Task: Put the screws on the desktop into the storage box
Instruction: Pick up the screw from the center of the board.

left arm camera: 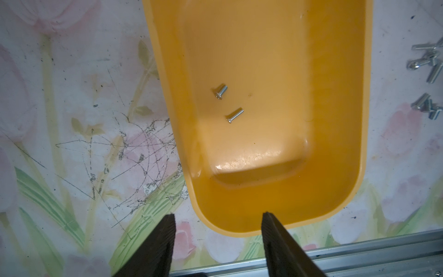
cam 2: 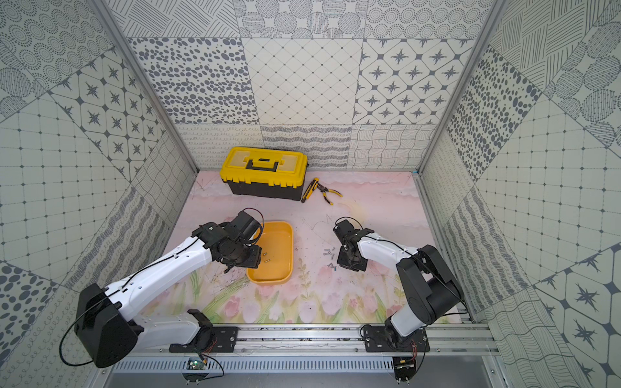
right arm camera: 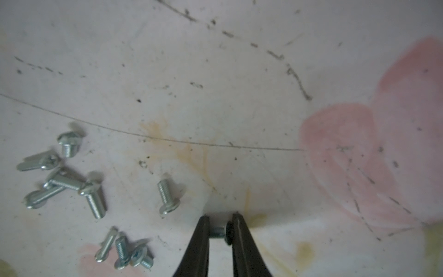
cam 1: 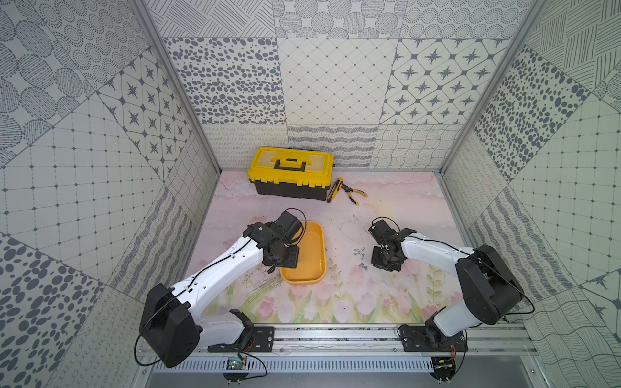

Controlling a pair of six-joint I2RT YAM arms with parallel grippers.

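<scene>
Patterned grey walls (cam 1: 336, 84) close the cell on three sides, and the pink flowered table (cam 1: 396, 208) fills its floor. At the back stands the toolbox (cam 1: 290, 174), with pliers (cam 1: 349, 192) beside it. Both are well apart from the work, and I see no danger from them.

The box (cam 1: 314, 242) lies nearer, on the left half of the table. The left fingers (left arm camera: 163, 244) hang wide and empty above its near corner. This is the first risk, in my judgement: the right arm must bring its load to this same box, so the two arms could meet over it, or a bump could push the light box aside.

The right fingers (right arm camera: 201, 242) stand narrow and low at the table. They are closed on a single screw (right arm camera: 219, 232) that lies across the gap, tip at one finger and head at the other. Whether it is lifted off the table I cannot tell from this blurred close view. Such an end-to-end grip is weak, because the round head gives little contact. The screw may turn or spring out during the lift or on the way.

Loose screws (right arm camera: 72, 184) lie just beside it on the table, so a fallen one could scatter them. Two screws (left arm camera: 221, 91) are in the box already; most lie outside it.
</scene>
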